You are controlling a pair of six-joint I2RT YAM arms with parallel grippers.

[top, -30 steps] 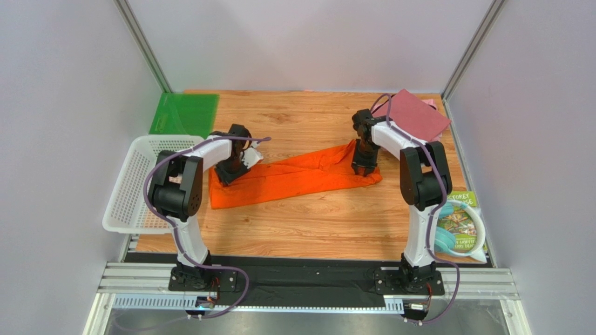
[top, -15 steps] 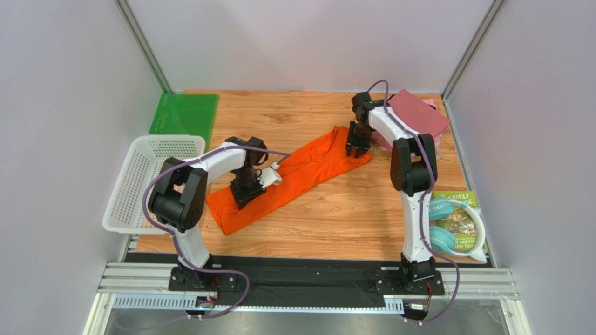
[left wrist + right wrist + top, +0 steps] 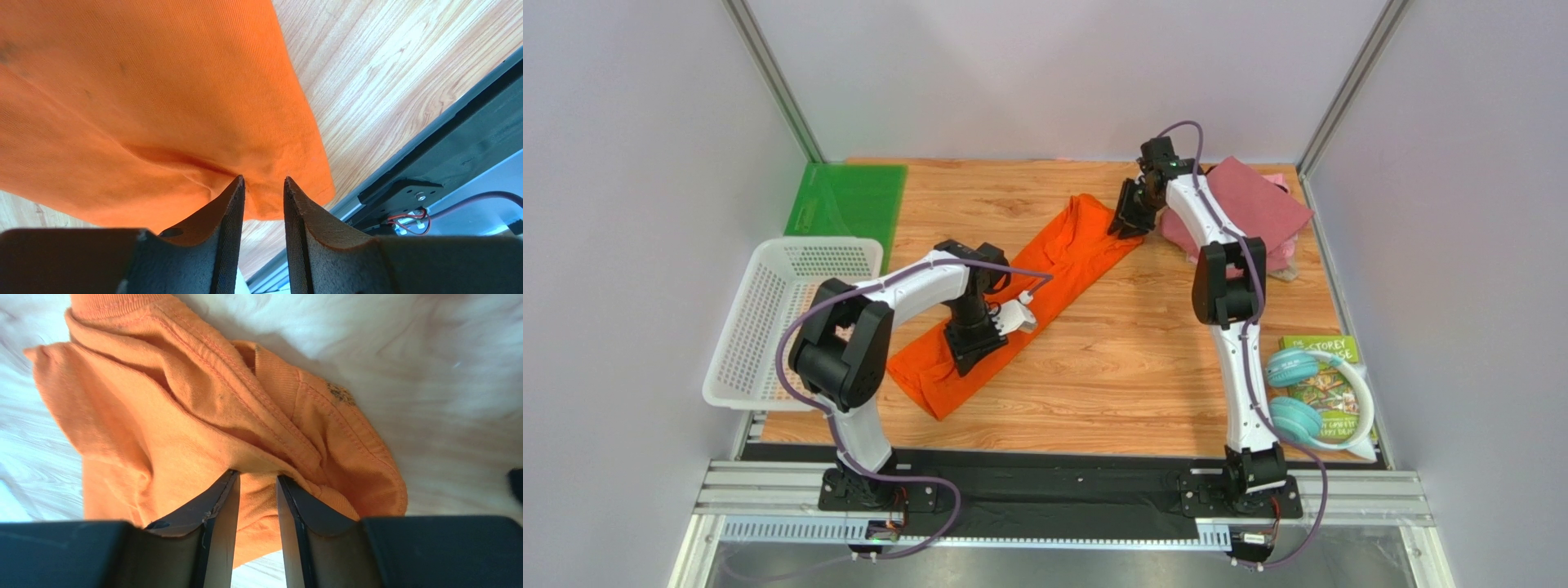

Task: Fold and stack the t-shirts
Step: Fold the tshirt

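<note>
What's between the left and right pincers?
The orange t-shirt, lying diagonally on the table, left pincer part open over its near part, right pincer gripping its far end. Clearest in the top view.

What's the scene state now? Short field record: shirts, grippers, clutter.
shirt in work: bright orange cloth t-shirt, folded into a long strip, diagonal on the wooden table
left gripper: part open over the strip near its near end
right gripper: shut on the bunched far end
stack: folded dusty maroon-red shirt at far right, pale pink cloth beneath
left side: white plastic mesh basket, flat green plastic sheet
right side: teal headphones on a printed booklet
</note>
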